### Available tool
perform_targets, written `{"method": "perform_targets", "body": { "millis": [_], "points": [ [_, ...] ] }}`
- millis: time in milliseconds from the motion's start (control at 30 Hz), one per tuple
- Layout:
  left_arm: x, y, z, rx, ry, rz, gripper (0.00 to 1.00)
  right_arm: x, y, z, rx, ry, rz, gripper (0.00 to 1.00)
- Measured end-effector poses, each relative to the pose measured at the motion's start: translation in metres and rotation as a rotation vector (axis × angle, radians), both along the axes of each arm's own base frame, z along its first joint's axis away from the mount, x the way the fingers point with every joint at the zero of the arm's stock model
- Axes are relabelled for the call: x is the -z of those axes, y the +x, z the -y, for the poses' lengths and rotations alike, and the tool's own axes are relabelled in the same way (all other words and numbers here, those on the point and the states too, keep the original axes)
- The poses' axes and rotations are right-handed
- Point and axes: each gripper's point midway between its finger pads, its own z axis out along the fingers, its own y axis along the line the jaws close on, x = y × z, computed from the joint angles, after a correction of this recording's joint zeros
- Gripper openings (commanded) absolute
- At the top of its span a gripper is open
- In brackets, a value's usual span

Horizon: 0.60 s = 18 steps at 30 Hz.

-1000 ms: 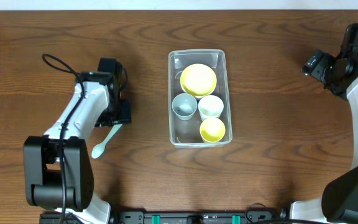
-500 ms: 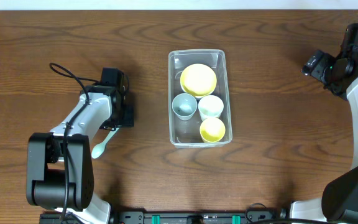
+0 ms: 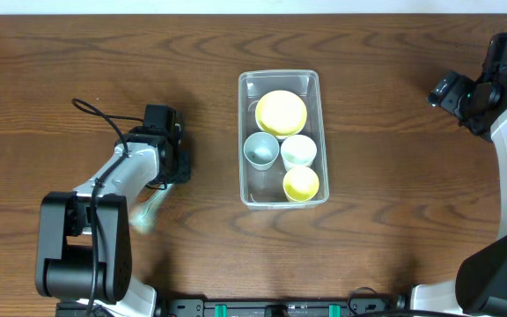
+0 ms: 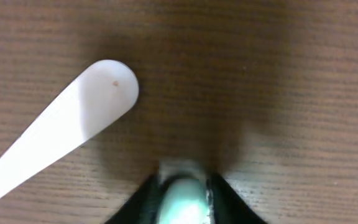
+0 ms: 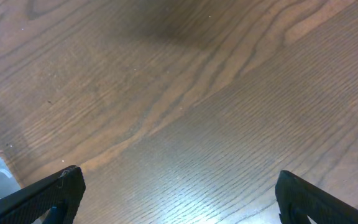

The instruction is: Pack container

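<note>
Container point(image 3: 255, 185) sits upright mid-bench point(image 3: 77, 53), long side running front to back. Inside: large yellow bowl point(image 3: 281, 112) at the far end; grey-blue cup point(image 3: 260, 150) and white cup point(image 3: 298, 151) side by side in the middle; small yellow cup point(image 3: 301, 183) in the near right corner. Left claw point(image 3: 172, 165) is low over the wood, well left of the container. Pale spoon point(image 3: 143, 211) lies near it, toward the arm's base, blurred in the overhead view. Left wrist view: fingers drawn close with a blurred pale green shape between them; cannot tell what it is or whether it is clamped. A rounded white spoon end lies on the wood just beyond the tips. Right claw point(image 5: 179, 186) is well right of the container, jaws wide apart over bare wood.
</note>
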Motion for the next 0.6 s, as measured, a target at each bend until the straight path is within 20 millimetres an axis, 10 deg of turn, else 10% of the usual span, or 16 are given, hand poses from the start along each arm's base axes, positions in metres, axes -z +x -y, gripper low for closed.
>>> {"method": "perform_targets", "body": {
  "millis": [600],
  "points": [
    [0.0,-0.027,0.004,-0.028,-0.033,-0.112,0.3,0.0,0.0,0.0,0.0,0.0,0.0,0.99]
  ]
}}
